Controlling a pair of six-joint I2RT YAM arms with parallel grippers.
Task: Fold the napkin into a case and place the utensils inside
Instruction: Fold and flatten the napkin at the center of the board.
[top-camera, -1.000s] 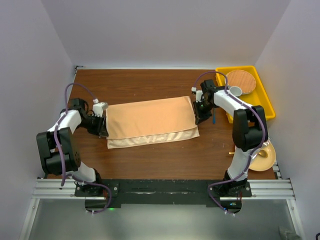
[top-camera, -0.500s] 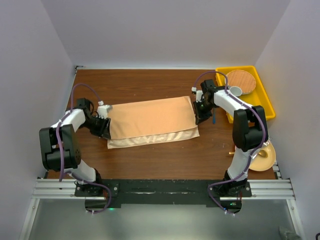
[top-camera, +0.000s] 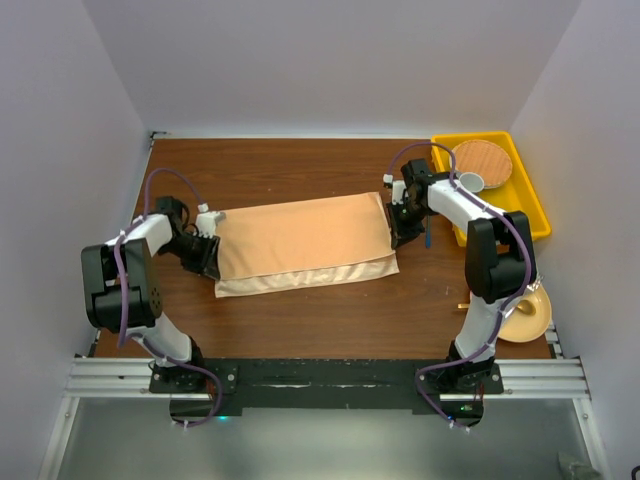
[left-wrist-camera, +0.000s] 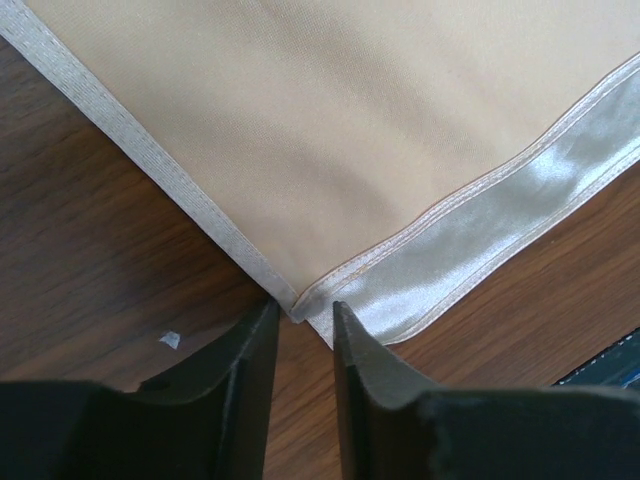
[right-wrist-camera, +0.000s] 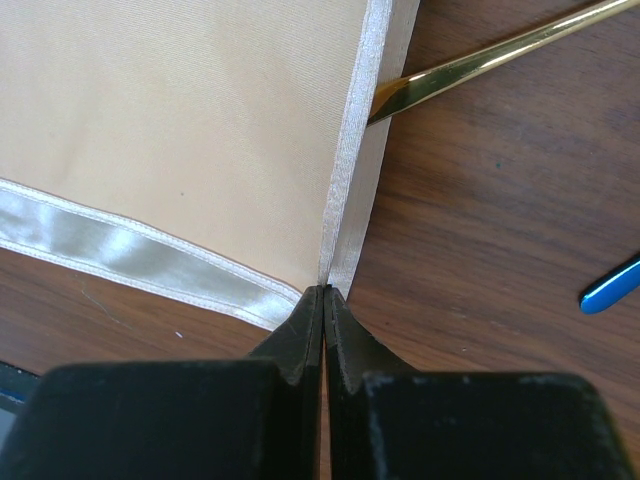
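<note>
Left hand (left-wrist-camera: 303, 312) slightly open at napkin (left-wrist-camera: 350, 130) corner; right hand (right-wrist-camera: 325, 293) pinched shut on napkin edge.

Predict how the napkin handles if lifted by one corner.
Probably floppy: the napkin lies flat in thin folded layers, so it should drape and unfold. Likely slippery: its satin border shines. Thin, so seemingly light; a push would probably bunch it.

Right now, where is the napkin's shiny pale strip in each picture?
Top external: the shiny strip runs along the near edge of the napkin, mid-table.
Left wrist: the strip crosses the right side, rising from the corner at the left gripper.
Right wrist: the strip lies lower left, ending near the right gripper.
Shared landmark: the peach top layer beside it.
</note>
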